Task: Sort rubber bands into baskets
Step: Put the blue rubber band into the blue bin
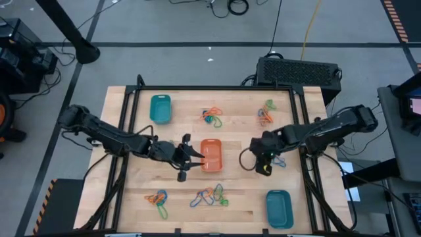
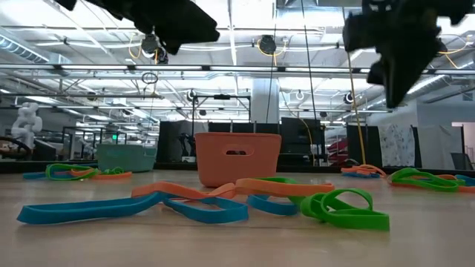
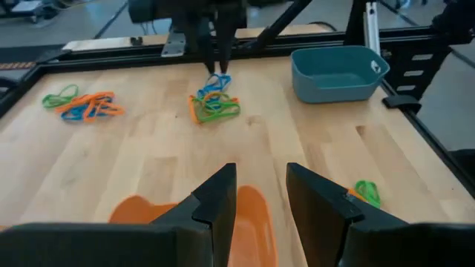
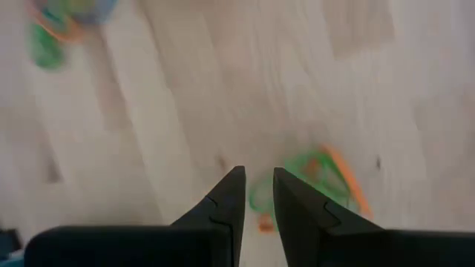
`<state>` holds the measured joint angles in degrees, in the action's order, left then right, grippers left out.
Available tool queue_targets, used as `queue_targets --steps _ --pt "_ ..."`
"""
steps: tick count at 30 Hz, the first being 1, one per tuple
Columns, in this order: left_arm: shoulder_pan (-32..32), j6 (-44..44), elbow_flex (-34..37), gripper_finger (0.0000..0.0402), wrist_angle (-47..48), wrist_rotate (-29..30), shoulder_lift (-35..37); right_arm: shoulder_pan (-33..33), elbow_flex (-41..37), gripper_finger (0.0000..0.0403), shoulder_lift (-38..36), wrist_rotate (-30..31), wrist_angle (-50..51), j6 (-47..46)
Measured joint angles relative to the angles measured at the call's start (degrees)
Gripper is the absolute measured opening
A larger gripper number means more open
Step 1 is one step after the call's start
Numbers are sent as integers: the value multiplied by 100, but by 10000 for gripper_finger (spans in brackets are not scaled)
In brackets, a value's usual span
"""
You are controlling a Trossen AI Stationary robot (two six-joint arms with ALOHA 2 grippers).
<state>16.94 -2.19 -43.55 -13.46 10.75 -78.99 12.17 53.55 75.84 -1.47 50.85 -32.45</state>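
A: Left gripper (image 1: 197, 157)?
B: Over the table's centre, at the 9 o'clock edge of the orange basket (image 1: 211, 155). Fingers (image 3: 219, 204) stand apart with a clear gap and nothing between them; the orange basket's rim shows below them in the left wrist view.

A: Right gripper (image 1: 264, 164)?
B: At 3 o'clock of the orange basket, apart from it, above bare wood just beside a small clump of bands (image 1: 279, 160). Fingers (image 4: 230, 200) are parted by a narrow gap, nothing pinched. Green and orange loops (image 4: 326, 178) lie on the wood just past the tips.

A: Baskets?
B: One teal basket (image 1: 160, 108) at 11 o'clock of the table, the other teal basket (image 1: 279, 207) at 5 o'clock. I cannot tell whether any hold bands.

A: Loose rubber bands?
B: Mixed orange, green and blue piles: 12 o'clock pile (image 1: 211, 117), 1 o'clock pile (image 1: 266, 114), 7 o'clock pile (image 1: 158, 200), 6 o'clock pile (image 1: 210, 195). All on the wood, outside the baskets.
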Motion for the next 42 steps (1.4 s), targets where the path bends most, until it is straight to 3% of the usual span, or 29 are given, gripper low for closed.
queue_targets --steps 10,17,28,33,42 --pt "-115 111 4 128 305 -431 -268 108 -135 64 325 6 1175 -783" --pt "-160 121 57 128 1088 -336 141 93 -781 64 139 -87 1179 -856" --pt "-278 101 1193 128 -359 -344 1386 -130 -1590 64 -276 -278 832 -845" --pt "-240 100 1200 128 -434 -462 1445 -260 -1937 64 -263 -462 686 -871" --pt "-229 100 1202 128 -406 -466 1408 -362 -1937 64 -256 -181 573 -934"
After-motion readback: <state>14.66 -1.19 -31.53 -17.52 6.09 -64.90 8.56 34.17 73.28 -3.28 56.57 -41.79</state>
